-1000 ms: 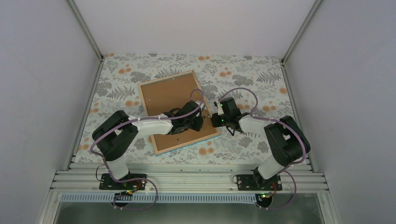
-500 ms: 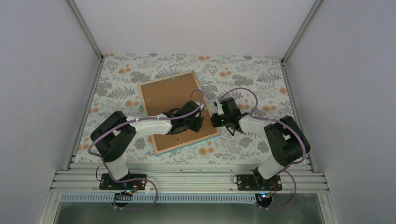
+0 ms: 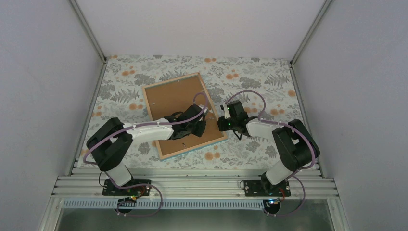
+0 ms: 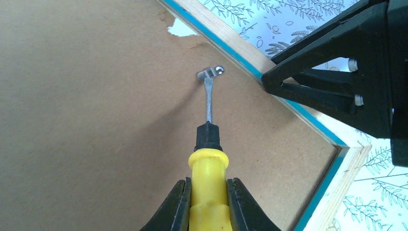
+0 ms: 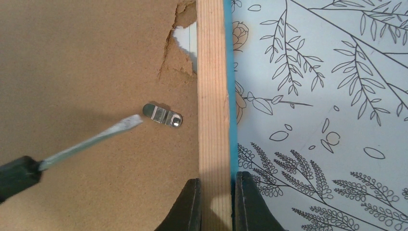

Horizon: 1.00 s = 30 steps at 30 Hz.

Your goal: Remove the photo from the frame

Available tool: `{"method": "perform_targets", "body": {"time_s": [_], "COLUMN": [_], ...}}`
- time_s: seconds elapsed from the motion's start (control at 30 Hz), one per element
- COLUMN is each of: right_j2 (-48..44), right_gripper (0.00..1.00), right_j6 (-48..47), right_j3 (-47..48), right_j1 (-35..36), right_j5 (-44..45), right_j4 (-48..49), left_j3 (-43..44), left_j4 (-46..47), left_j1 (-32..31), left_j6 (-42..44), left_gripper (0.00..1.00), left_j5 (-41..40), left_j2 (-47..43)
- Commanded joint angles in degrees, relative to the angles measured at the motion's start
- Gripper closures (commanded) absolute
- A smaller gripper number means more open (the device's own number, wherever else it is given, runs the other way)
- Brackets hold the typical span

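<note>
progress: early | left gripper [image 4: 208,204] clenched on screwdriver [image 4: 208,159], blade tip at clip [image 4: 210,73] | right gripper [image 5: 216,202] pinching frame [image 5: 211,96] rim | frame face down on surface [image 5: 312,96], backing board [image 4: 86,120] on, photo hidden beneath | to do: lift board, remove photo

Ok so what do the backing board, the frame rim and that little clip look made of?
Backing board: probably brown fibreboard, matte; the torn edge looks fibrous. Frame rim: bare light wood with visible grain, turquoise painted side. Clip: shiny metal, it glints.
</note>
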Motion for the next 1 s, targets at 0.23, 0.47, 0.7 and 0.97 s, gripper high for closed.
{"method": "perform_targets", "body": {"time_s": [0.23,0.47,0.7,0.97], "right_j2": [-0.7,-3.73,-8.93,-4.79], "right_gripper": [0.96,0.95,0.8,0.63], "right_j6": [1.03,1.13,1.89,-0.37], "right_j3": [-1.29,-2.72,-5.08,4.55], "right_j1": [0.03,0.46,0.6,0.21], "right_j5": [-2.0,-3.59,-2.27,0.09], "right_j4": [-4.33,-9.27,-11.6,-10.42], "left_j3": [-4.51,-7.31,-10.71,-13.34], "left_j4": [-0.62,-0.2,1.35,2.53], "left_j1": [0.59,2.44,5.12,7.35], "left_j6": [-0.66,-0.28,-0.41,-0.66], "left_gripper": [0.98,0.98,0.98,0.98], "left_j5": [-3.91,-4.49,-3.5,-2.06], "left_j2": [-9.59,-14.18,-17.59,-19.96]}}
